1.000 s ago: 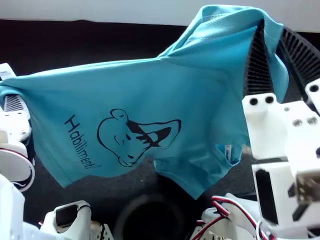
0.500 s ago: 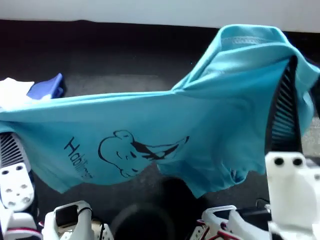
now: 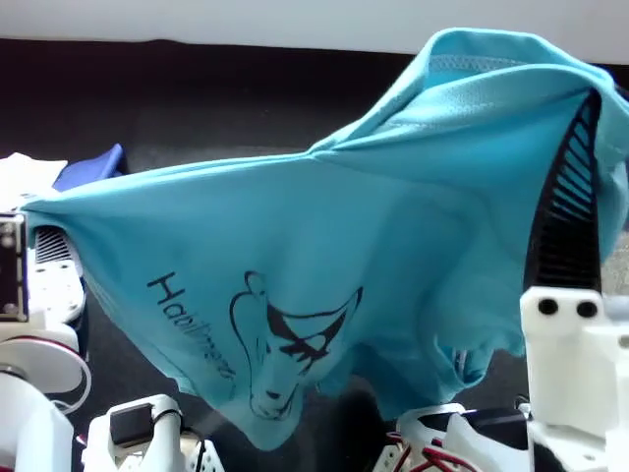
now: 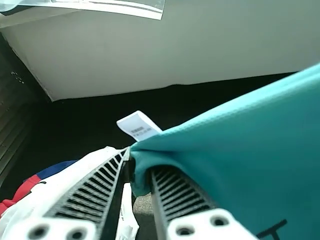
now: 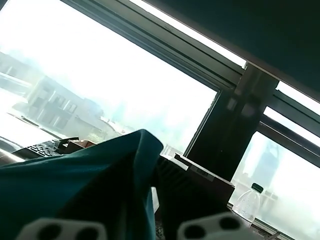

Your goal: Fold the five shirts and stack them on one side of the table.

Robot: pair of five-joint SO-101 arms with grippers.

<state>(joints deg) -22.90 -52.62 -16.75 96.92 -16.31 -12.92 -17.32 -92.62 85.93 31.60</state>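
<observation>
Slippage risk! Teal shirt (image 3: 324,246) hangs stretched between both claws: left claw (image 4: 134,162) clamped on its edge, right claw (image 5: 156,170) pinching a fold. One uneven tug could free either bite.

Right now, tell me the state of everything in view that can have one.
teal shirt: unfolded, lifted and stretched between the two grippers.
left gripper: shut on an edge of the shirt, by its label.
right gripper: shut on the shirt, held higher than the left.
white garment: lying on the table; folded or not, cannot tell.
blue garment: lying beside the white one; likewise unclear.
</observation>
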